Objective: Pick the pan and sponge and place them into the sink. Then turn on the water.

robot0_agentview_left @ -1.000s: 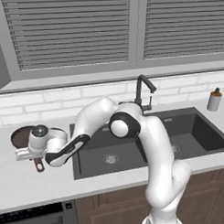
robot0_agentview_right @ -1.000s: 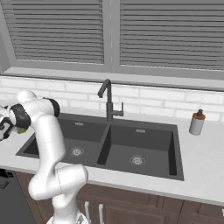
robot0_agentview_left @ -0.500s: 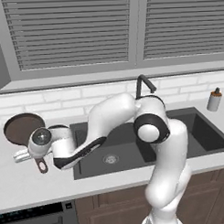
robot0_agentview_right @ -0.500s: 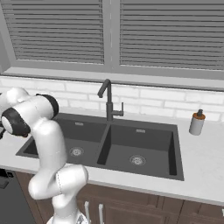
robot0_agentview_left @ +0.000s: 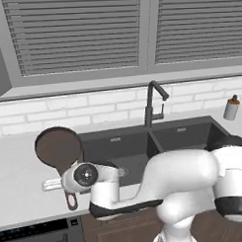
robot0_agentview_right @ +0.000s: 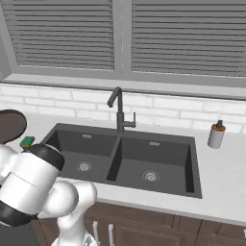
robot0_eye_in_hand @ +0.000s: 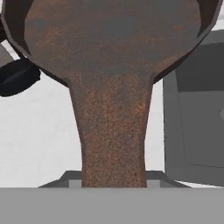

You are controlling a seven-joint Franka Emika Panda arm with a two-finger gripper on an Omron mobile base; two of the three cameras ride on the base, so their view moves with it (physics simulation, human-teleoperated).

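- Pan (robot0_agentview_left: pixel 57 147): dark, rusty brown, at the left end of the tabletop (robot0_agentview_left: pixel 16 176) beside the sink (robot0_agentview_right: pixel 129 158); its handle runs straight down to the camera in the hand view.
- Hand (robot0_agentview_left: pixel 71 186): pressed together on the pan's handle.
- Sponge (robot0_agentview_right: pixel 27 141): green, on the tabletop just left of the sink, near the pan's rim.
- Faucet (robot0_agentview_right: pixel 119 111): dark gooseneck behind the divider between the two basins.
- Soap bottle (robot0_agentview_right: pixel 216 135): stands right of the sink.
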